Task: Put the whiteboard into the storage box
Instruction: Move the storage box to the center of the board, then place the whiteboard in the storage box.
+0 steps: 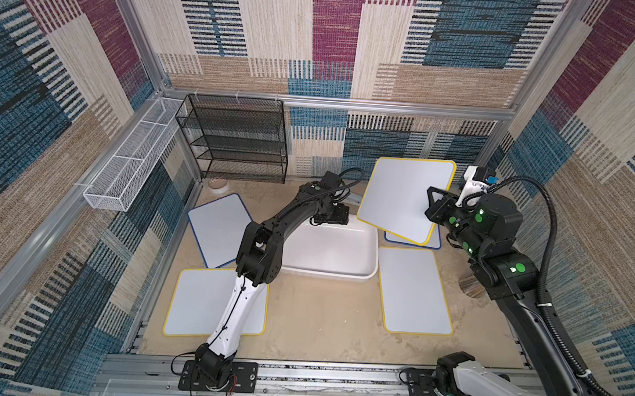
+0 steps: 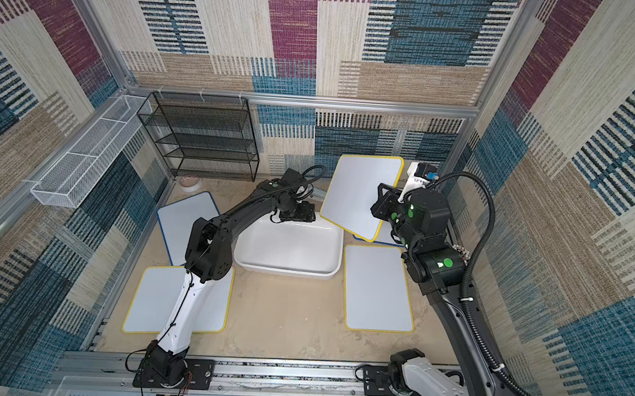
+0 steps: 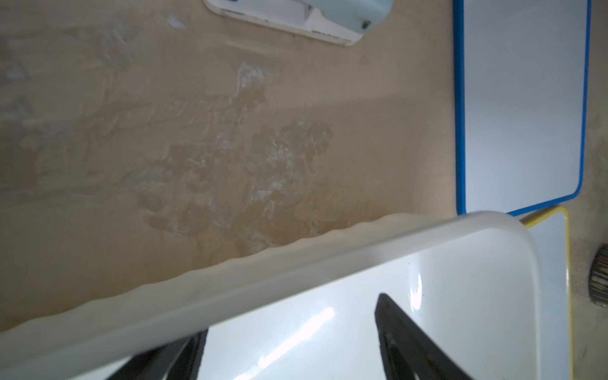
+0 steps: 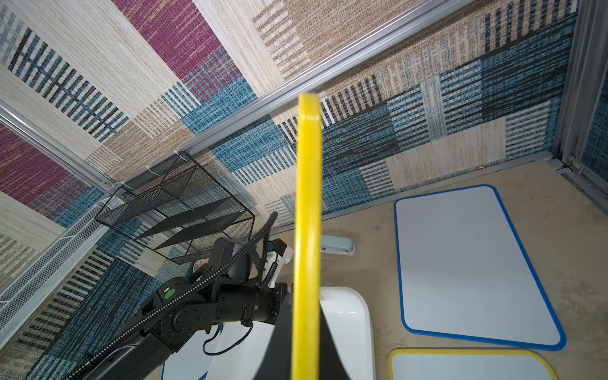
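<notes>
Holding a whiteboard (image 1: 404, 197) with a yellow edge, the right fingers (image 1: 433, 205) are pinched tight on one side of it. The whiteboard is up in the air and tipped, over the far right part of the table (image 1: 318, 321). One low corner hangs near the far right corner of the storage box (image 1: 341, 276), but the whiteboard is not in the box yet. In the right wrist view its yellow edge (image 4: 307, 230) runs straight up the middle, squeezed between two black fingers. The white storage box sits in the middle of the table. The left fingers (image 1: 329, 218) are spread wide at the far rim of the box. In the left wrist view one finger (image 3: 411, 345) shows inside the box and the other is partly hidden by the rim. A blue-edged board (image 1: 216, 226) and a yellow-edged board (image 1: 197, 301) lie flat left of the box. Another yellow-edged board (image 1: 414, 290) lies to its right. Another blue-edged board (image 4: 473, 263) lies at the far right, partly under the lifted whiteboard in both top views. A black wire shelf (image 1: 236, 139) stands at the back wall.
</notes>
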Motion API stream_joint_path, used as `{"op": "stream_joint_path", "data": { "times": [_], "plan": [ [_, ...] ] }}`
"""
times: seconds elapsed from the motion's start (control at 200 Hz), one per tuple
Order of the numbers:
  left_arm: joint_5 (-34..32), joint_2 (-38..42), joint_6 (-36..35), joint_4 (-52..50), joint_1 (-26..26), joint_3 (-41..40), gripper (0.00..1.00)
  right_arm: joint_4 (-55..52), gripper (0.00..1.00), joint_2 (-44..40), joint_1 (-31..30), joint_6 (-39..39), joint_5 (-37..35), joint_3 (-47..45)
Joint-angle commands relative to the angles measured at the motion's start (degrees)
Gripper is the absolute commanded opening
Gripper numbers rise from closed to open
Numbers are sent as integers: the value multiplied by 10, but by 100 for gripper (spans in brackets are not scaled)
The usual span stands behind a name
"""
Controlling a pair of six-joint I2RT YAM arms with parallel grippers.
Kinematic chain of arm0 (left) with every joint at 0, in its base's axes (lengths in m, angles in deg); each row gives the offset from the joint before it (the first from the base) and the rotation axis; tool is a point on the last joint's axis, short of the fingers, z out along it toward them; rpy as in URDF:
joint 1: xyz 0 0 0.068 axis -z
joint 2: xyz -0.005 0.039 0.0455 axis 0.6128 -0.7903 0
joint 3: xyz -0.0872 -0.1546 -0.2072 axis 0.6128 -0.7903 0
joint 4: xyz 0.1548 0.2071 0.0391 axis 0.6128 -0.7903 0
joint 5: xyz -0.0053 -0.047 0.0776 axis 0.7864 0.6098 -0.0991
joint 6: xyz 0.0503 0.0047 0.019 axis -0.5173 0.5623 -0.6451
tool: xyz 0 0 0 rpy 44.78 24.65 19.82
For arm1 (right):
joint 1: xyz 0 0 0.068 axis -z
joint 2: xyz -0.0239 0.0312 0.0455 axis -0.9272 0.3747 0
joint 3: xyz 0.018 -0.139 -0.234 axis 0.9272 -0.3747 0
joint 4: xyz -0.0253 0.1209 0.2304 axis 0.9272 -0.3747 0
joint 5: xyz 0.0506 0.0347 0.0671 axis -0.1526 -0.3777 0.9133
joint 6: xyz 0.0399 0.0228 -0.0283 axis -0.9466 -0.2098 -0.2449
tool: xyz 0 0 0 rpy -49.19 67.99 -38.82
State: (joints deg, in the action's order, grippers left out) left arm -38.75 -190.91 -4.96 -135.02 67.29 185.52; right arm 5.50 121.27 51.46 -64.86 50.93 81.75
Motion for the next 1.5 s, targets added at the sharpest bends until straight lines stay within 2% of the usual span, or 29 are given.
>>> {"op": "stream_joint_path", "data": {
  "times": [0.0, 0.321, 0.541, 0.646, 0.972, 1.047, 1.288, 1.498],
  "plan": [
    [7, 40, -30, -16, 1, -16, 82, 42, 4, 2, 1, -10, 17, 3],
    [-12, 259, -68, 30, -23, -230, 89, 49, 3, 18, -1, -49, 81, 0],
    [-54, 414, -60, 32, -43, -342, 96, 95, 3, 24, 0, -109, 148, -57],
    [-63, 470, -50, 25, -45, -366, 98, 121, 2, 38, -3, -133, 178, -80],
    [-40, 511, -40, -63, -50, -287, 95, 164, 3, 89, -50, -176, 190, -109],
    [-46, 523, -41, -47, -49, -311, 94, 174, 3, 107, -65, -182, 190, -110],
    [-51, 600, -48, 80, -48, -480, 92, 199, 3, 156, -89, -199, 192, -119],
    [-42, 606, -53, 107, -49, -520, 91, 234, 3, 183, -91, -214, 207, -141]
  ]
}}
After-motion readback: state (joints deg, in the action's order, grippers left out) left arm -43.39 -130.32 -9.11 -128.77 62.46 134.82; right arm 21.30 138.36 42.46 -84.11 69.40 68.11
